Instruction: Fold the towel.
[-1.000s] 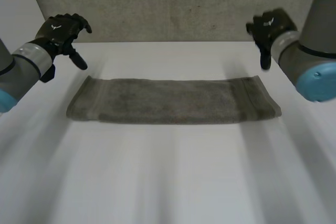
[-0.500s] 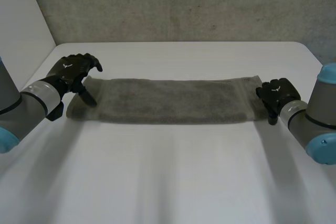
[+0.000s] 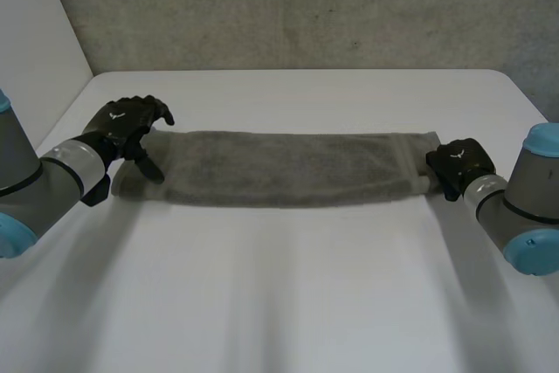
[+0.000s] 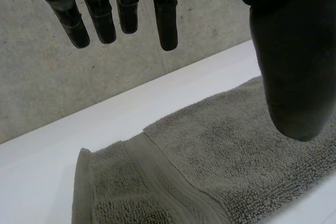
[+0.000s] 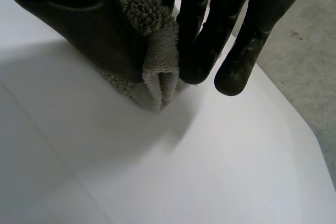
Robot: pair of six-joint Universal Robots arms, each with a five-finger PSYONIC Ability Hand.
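Both hands have come down from above the far edge to the towel's two short ends; over the last half second the right hand closed in on its end, while the left barely shifted.

- Towel (image 3: 279,168): grey terry, already folded into a long narrow strip, lying flat across the middle of the white bench (image 3: 288,294).
- Right hand (image 3: 456,163): at the towel's right end. Its wrist view shows the end corner bunched and pinched between thumb (image 5: 89,19) and fingers (image 5: 199,51), just off the bench.
- Left hand (image 3: 127,124): over the towel's left end. In its wrist view the fingers (image 4: 165,19) are straight and the thumb (image 4: 289,66) is spread wide. Terry lies below them and nothing is held.

Step in hand, as I read it: securing both ends before carrying one across to halve the strip.

To do it well:
- The left hand should settle on the banded hem and pinch every layer, not just the top one.
- The right hand's grip looks to be on the corner only, so more of the edge would stop the end sagging.
- Lift low, and keep the long edges lined up when laying end on end.
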